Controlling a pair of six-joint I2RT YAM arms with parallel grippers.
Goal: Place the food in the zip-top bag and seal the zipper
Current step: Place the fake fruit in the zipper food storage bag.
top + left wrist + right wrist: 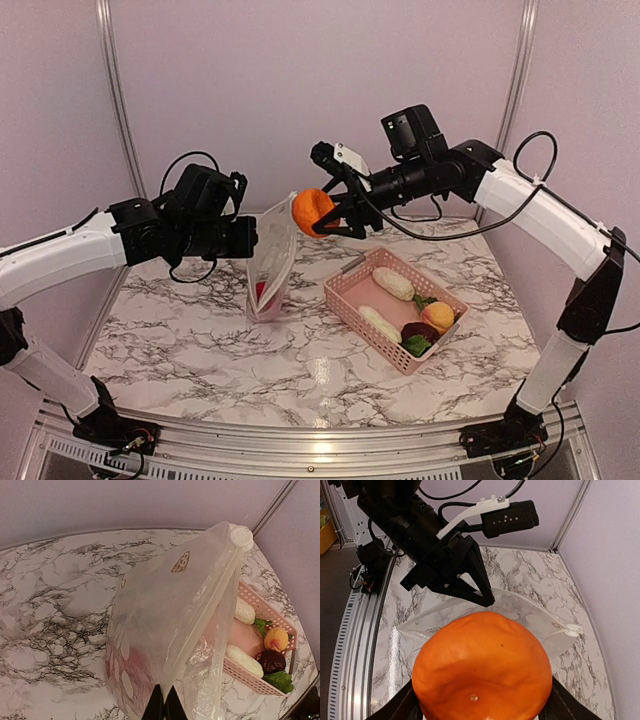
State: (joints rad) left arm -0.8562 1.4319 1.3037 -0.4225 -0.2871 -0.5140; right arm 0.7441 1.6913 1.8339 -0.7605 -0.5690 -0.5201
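Hidden, right fingers: in the right wrist view the orange piece point(482, 672) fills the lower frame, and only dark slivers of the fingers point(402, 707) show at its sides.
Hidden, left fingertips: the left wrist view cuts them off at its bottom edge; a dark pair is pressed together on the plastic.
Hard to read: a red shape point(262, 292) low inside the bag is blurred by the plastic. It is probably a food piece, but its kind cannot be told.
Left gripper point(250, 238): pinched tight on one upper edge of the zip-top bag point(272, 258), holding it upright with its lower end down at the marble table point(200, 330).
Right gripper point(328, 216): jaws spread wide around the orange piece and clamping it in the air, just beside the bag's top corner.
Bag look: clear, crinkled film with faint white dots.
Zipper point(547, 625): a whitish strip along the mouth, ending in a white slider point(241, 536). The mouth is parted into a narrow lens shape.
Other food: in the pink basket point(350, 303), right of the bag and apart from it, lie two white oblong pieces point(393, 283), a peach piece point(437, 316), a dark purple piece point(418, 330) and a green leafy piece point(417, 346).
Room: bare marble lies left of and in front of the bag, and the back wall stands behind it.
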